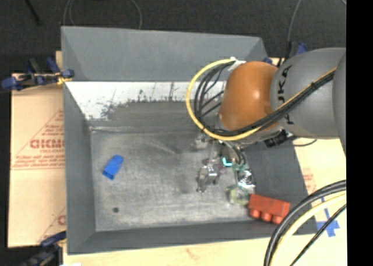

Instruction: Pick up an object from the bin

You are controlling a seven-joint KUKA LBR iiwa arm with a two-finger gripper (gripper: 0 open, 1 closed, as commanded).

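Jaws low in bin (151, 192), open/closed unclear | orange-red brick (268, 208) nearby | arm (315, 96) lettering "KA"

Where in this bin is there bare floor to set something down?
The widest bare stretch of the bin floor lies between the blue block and the gripper. It is crowded at the right, round the gripper, a small pale thing and the red brick.
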